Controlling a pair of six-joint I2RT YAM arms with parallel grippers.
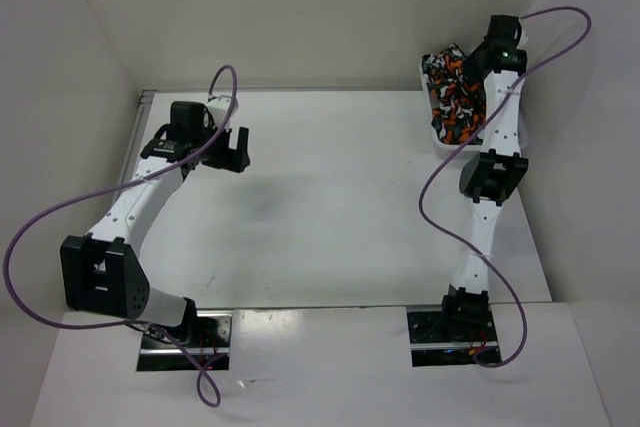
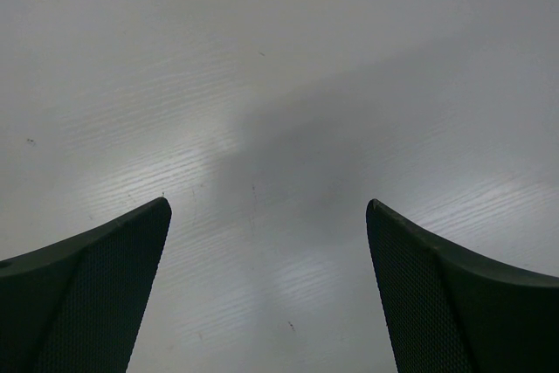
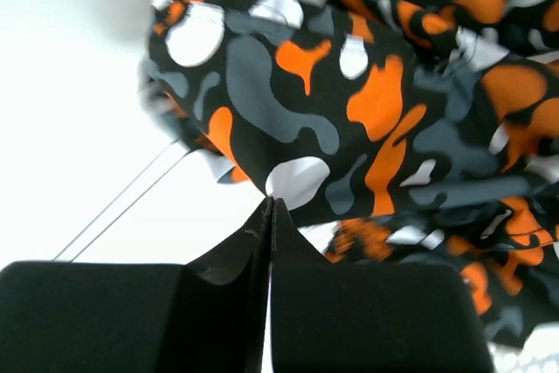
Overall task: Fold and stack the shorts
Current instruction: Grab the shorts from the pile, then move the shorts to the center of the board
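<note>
The shorts, printed with orange, white, grey and black blobs, lie bunched in a white basket at the table's far right. My right gripper is lifting them by an edge. In the right wrist view the right gripper is shut, its tips pressed together on the lower edge of the shorts, where the fabric draws to a point. My left gripper hovers over the bare table at the far left. In the left wrist view the left gripper is open, with only tabletop between its fingers.
White walls close in the table at the back and on both sides. The basket sits against the right wall. Purple cables loop from both arms. A bit of white mesh shows under the fabric.
</note>
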